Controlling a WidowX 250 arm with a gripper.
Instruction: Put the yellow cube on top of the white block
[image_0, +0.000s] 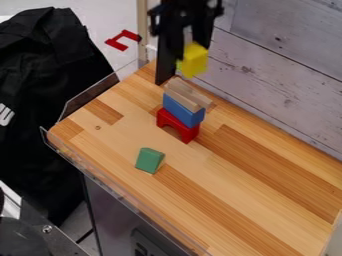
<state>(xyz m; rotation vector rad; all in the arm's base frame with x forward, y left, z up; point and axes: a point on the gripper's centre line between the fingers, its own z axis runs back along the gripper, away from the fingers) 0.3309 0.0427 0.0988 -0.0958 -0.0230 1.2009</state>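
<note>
"Your gripper (190, 51)?"
"Top centre; clamped on your yellow cube (194, 61); below it in frame, pale grained block (187, 95) topping blue block (183, 110), red arch (175, 123)."
"Otherwise?"
"Green wedge (149, 160), left of centre; striped wooden counter (267, 200)."

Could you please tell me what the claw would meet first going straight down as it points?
The claw, with the yellow cube, would probably meet the pale wooden block atop the blue block, though depth is unclear and it might miss.
</note>
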